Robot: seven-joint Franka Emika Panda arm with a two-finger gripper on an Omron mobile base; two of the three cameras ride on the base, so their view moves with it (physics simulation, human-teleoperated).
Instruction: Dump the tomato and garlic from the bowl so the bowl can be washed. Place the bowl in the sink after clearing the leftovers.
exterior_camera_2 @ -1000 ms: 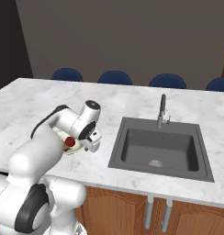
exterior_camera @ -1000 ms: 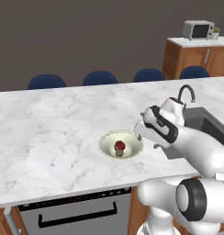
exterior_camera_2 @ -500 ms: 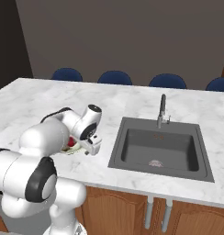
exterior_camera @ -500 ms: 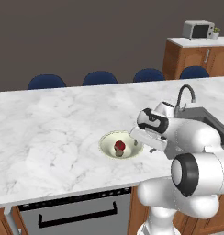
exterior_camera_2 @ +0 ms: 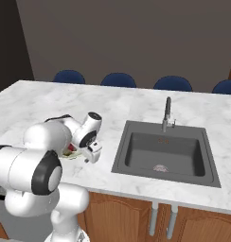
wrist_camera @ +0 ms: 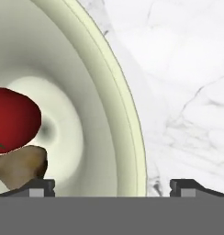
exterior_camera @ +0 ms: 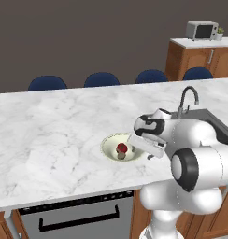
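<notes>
Fingers (wrist_camera: pixel 39 187) spread wide, one tip inside the bowl (exterior_camera: pixel 111 144) and one outside, straddling its rim. Tomato (exterior_camera: pixel 121 148) and garlic (exterior_camera: pixel 121 156) touching, both inside the bowl on marble counter (exterior_camera: pixel 50 135). Sink (exterior_camera_2: pixel 164 153) well apart; faucet (exterior_camera_2: pixel 167 112) behind it.

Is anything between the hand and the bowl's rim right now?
Nothing visible. In the hand view the fingertips straddle the bowl rim, one inside near the garlic and tomato, one over bare counter.
</notes>
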